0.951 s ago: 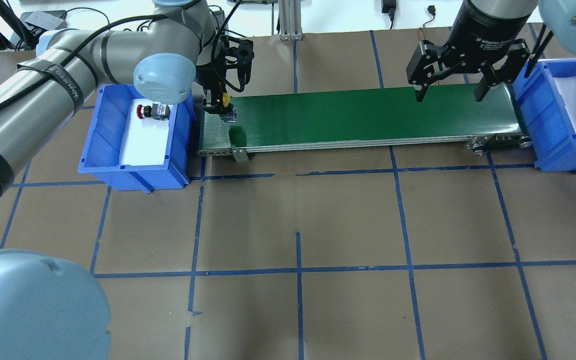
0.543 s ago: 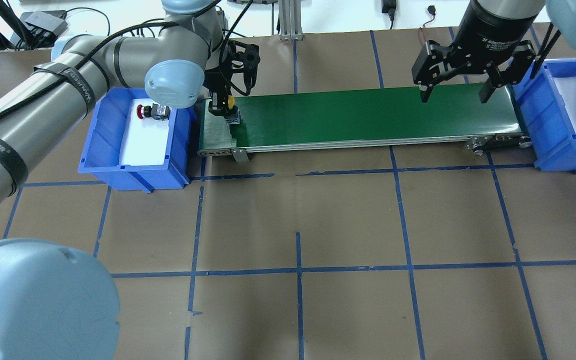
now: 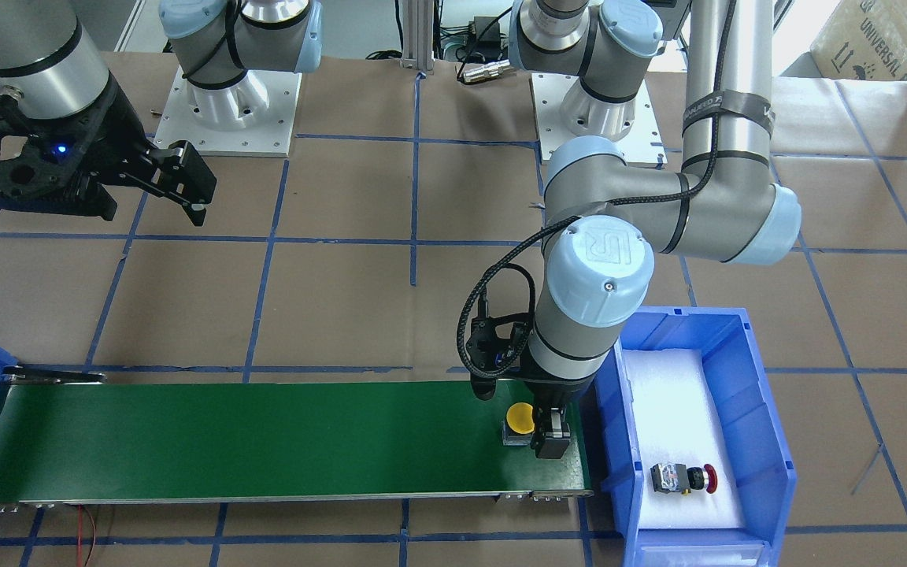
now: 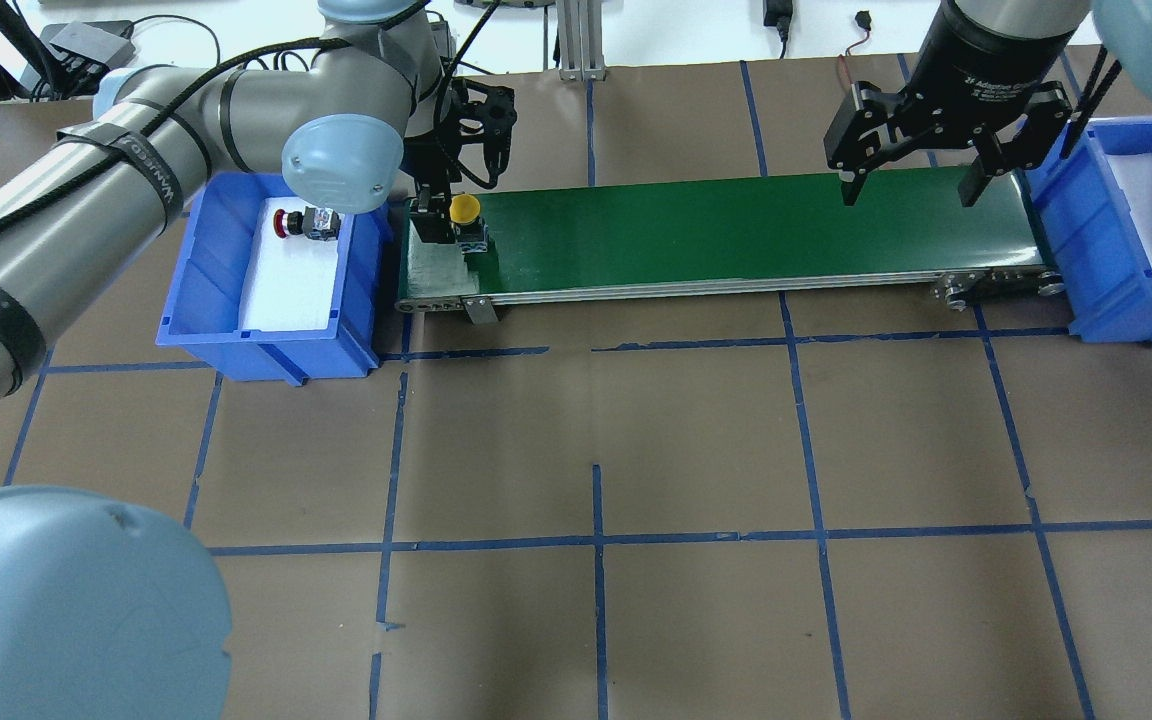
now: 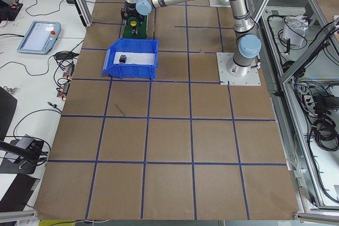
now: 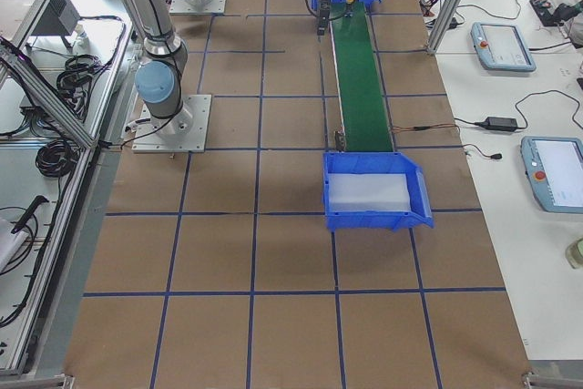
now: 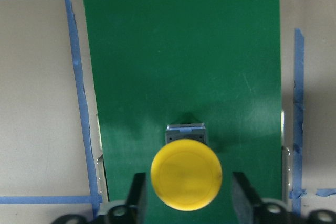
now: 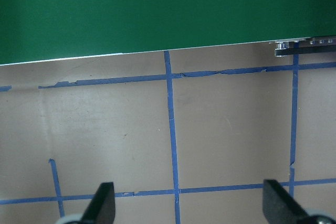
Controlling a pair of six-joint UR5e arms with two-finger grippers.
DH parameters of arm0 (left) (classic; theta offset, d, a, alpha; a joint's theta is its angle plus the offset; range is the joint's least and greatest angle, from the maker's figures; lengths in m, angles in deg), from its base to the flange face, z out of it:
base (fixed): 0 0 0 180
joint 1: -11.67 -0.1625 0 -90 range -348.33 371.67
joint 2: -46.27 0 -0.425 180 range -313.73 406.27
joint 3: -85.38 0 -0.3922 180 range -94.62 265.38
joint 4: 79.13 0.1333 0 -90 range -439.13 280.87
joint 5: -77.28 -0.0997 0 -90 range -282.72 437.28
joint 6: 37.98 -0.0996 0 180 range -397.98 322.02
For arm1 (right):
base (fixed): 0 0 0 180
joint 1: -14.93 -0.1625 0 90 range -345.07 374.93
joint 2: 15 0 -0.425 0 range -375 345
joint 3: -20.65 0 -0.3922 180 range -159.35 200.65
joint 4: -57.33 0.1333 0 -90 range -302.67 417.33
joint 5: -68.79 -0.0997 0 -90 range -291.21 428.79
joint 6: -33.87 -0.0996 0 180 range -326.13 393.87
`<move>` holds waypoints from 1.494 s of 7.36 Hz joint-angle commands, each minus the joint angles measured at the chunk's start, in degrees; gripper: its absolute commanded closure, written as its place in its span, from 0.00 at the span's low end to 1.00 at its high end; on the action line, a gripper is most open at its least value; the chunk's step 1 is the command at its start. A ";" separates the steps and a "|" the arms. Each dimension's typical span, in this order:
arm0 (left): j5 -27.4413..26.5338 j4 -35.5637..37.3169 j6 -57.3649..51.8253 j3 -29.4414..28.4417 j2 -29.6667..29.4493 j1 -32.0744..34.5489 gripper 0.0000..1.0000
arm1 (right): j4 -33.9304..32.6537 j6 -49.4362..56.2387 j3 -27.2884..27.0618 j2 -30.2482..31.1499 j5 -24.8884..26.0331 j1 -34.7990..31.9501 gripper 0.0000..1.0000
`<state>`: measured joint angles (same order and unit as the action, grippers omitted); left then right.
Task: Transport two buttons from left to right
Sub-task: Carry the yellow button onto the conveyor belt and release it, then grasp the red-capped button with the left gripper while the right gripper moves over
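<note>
The yellow-capped button [image 7: 186,174] stands upright on the left end of the green conveyor belt [image 4: 736,230]. My left gripper [image 4: 449,222] is open around it, and the wrist view shows a gap between each finger and the button. The same button shows in the overhead view [image 4: 465,209] and the front view [image 3: 520,416]. The red mushroom button [image 4: 304,222] lies on its side on white foam in the left blue bin [image 4: 186,290]. My right gripper [image 4: 904,190] hangs open over the table beside the belt with nothing between its fingers.
A second blue bin [image 4: 1086,290] with a white liner sits past the belt's right end. The belt's metal frame and rollers [image 4: 996,282] edge the conveyor. Brown paper with blue tape lines covers the table [image 4: 596,450].
The left gripper lowered the yellow button onto the belt and opened. The button now stands upright with its cap facing up. The right gripper has barely moved.
</note>
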<state>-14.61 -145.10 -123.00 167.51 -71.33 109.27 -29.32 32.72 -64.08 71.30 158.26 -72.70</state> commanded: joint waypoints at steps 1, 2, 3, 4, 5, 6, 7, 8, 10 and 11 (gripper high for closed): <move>0.22 -5.63 -1.02 0.05 5.34 -6.41 0.06 | -0.18 0.00 0.00 0.01 -0.08 0.00 0.00; 0.57 -6.01 -4.16 0.05 5.98 -12.82 0.06 | -0.35 -0.09 -0.18 0.01 -0.17 0.00 0.00; 0.75 -5.57 -10.02 -0.21 4.42 -17.58 0.06 | -0.01 -0.17 -0.27 0.01 -0.87 0.00 0.00; 0.75 -4.87 -11.82 -0.30 2.92 -19.54 0.06 | -0.52 0.00 -0.35 0.01 -0.88 0.00 0.00; 0.83 -4.00 -12.01 -1.52 -0.31 -19.56 0.07 | -0.70 0.61 -0.44 -0.25 -0.88 -0.08 0.00; 0.92 -3.81 -12.10 -3.80 -5.22 -18.52 0.06 | -4.10 6.01 -0.53 -1.73 -0.96 -0.09 0.00; 0.92 -3.20 -12.10 -5.99 -8.22 -17.81 0.06 | -5.79 8.07 -0.53 -2.36 -1.14 -0.43 0.00; 0.92 -3.02 -12.10 -6.54 -9.82 -16.84 0.06 | -5.37 7.39 -0.62 -1.93 -1.14 -1.13 0.00; 0.75 -1.27 -12.28 -5.76 -11.41 -15.61 0.06 | -5.28 7.56 -1.93 -1.05 -1.57 -2.45 0.00; 0.57 -1.09 -12.28 -5.84 -11.59 -15.60 0.06 | -5.45 8.60 -1.94 -0.87 -3.06 -3.33 0.00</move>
<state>-13.88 -146.61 -135.27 161.53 -82.30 93.42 -34.63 40.49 -65.70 69.99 156.55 -75.02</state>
